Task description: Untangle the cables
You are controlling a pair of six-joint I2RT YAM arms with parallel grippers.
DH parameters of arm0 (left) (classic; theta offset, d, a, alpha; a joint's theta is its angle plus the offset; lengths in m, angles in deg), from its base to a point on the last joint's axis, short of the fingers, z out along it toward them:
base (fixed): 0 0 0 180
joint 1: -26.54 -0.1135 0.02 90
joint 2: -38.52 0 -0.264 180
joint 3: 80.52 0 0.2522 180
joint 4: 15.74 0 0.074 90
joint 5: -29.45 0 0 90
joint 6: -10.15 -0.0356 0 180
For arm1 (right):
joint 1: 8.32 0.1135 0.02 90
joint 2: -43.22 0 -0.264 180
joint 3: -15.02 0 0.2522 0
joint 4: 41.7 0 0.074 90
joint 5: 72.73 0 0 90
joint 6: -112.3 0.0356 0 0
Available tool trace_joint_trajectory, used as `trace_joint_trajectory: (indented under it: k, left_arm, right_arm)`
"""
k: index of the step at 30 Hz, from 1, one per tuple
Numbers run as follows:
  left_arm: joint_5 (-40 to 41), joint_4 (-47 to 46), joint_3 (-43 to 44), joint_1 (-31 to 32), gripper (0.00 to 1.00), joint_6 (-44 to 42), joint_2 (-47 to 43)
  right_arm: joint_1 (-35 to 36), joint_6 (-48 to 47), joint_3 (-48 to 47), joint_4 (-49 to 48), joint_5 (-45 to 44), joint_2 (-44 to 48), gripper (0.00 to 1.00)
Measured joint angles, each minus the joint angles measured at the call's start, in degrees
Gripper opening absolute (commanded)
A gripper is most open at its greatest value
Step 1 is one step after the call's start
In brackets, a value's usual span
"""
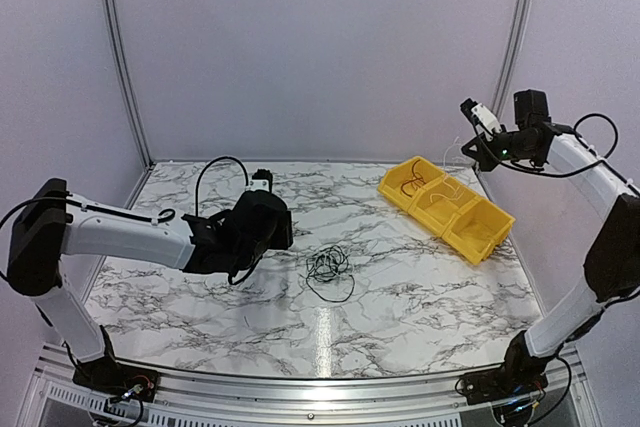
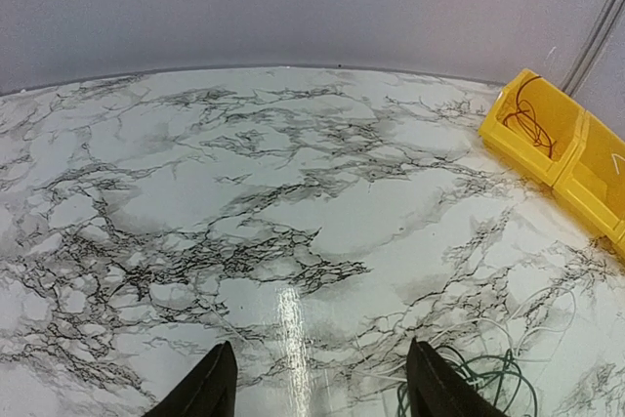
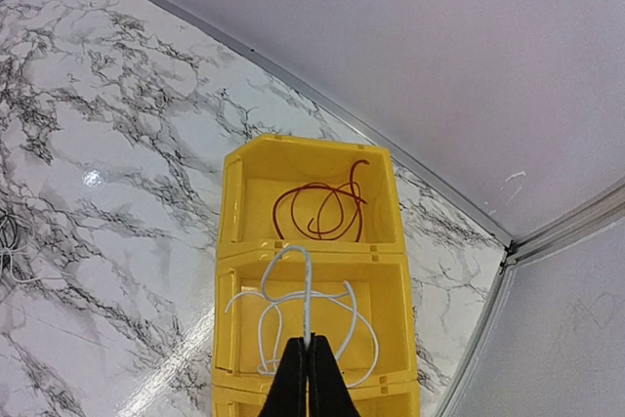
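Holds left fingers [image 2: 430, 390] apart, empty, near tangle [image 1: 328, 265] on desk [image 1: 420, 287]. Pinches white cable [image 3: 309, 300] in right fingers [image 3: 308, 378] over middle bin [image 3: 227, 329]. Looks light, limp, snag-prone: best taken at an outer loop.

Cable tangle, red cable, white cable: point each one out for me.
cable tangle [image 1: 328, 267], top view, middle of the dark loops
red cable [image 3: 325, 204], right wrist view, where its loops cross
white cable [image 3: 309, 290], right wrist view, its upright strand
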Motion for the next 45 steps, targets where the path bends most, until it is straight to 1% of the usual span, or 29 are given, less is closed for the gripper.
trace_joint_trajectory:
  k: [6, 13, 14, 15, 16, 18, 20, 21, 24, 27, 31, 32, 35, 38, 41, 43, 45]
  left_arm:
    - [0.02, 2.08, 0.57, 0.00, 0.62, 1.29, 0.28]
    - [0.00, 2.56, 0.44, 0.00, 0.63, 1.95, 0.04]
    - [0.00, 2.58, 0.26, 0.00, 0.62, 2.01, -0.15]
    - [0.00, 2.58, 0.07, 0.00, 0.63, 2.14, -0.44]
    - [0.02, 2.58, -0.28, 0.00, 0.63, 2.25, -0.85]
    - [0.00, 2.62, -0.98, 0.00, 0.63, 2.60, -1.66]
    - [0.00, 2.64, -1.73, 0.02, 0.64, 2.97, -2.47]
    - [-0.02, 2.62, -2.14, 0.02, 0.64, 3.02, -2.95]
    - [-0.92, 1.90, -3.89, 0.09, 0.65, 2.45, -4.70]
    - [-2.36, 0.81, -5.84, 0.37, 0.65, 1.09, -6.88]
    - [-4.81, -0.76, -6.01, 0.57, 0.65, -1.68, -7.65]
    - [-5.68, -0.94, -5.99, 0.59, 0.65, -2.45, -7.65]
    - [-8.11, -0.92, -5.60, 0.59, 0.66, -4.87, -7.56]
    - [-10.14, -0.87, -3.78, 0.59, 0.67, -7.02, -6.84]
    - [-12.00, -0.15, -0.48, 0.52, 0.67, -7.54, -5.49]
    - [-13.70, 0.52, 1.27, 0.28, 0.67, -7.06, -5.09]
    - [-16.33, 0.92, 2.67, 0.11, 0.67, -6.47, -4.96]
  right_arm:
    - [-0.24, -2.12, 3.72, -4.94, -2.95, -4.57, 0.00]
    - [-0.24, -2.93, 4.13, -7.15, -8.35, -13.35, 0.00]
    - [-0.24, -2.93, 4.13, -7.23, -8.61, -14.03, 0.01]
    - [-0.24, -2.93, 4.13, -7.37, -8.98, -14.75, 0.03]
    - [-0.24, -2.91, 4.13, -7.43, -9.38, -15.32, 0.08]
    - [-0.24, -2.75, 4.11, -7.45, -10.08, -15.98, 0.23]
    - [-0.24, -2.58, 3.67, -7.30, -10.88, -16.48, 0.41]
    - [-0.24, -2.19, 3.17, -7.06, -11.19, -16.65, 0.46]
    - [-0.24, -2.10, 0.22, -4.87, -11.61, -16.76, 0.51]
    - [-0.24, -2.38, -3.13, -1.68, -10.69, -15.47, 0.53]
    - [-0.24, -2.27, -3.72, 1.55, -8.76, -10.51, 0.53]
    - [-0.24, -2.21, -3.72, 2.05, -8.28, -8.98, 0.51]
    - [-0.24, -2.19, -4.02, 2.43, -7.04, -6.16, 0.42]
    - [0.07, -2.75, -4.22, 2.71, -3.85, -6.51, 0.34]
    - [2.21, -4.50, -3.61, 3.91, 1.07, -8.13, 0.28]
    - [5.07, -5.95, -2.49, 4.31, 4.66, -8.85, 0.27]
    - [8.92, -7.78, -0.68, 4.68, 8.55, -9.33, 0.30]
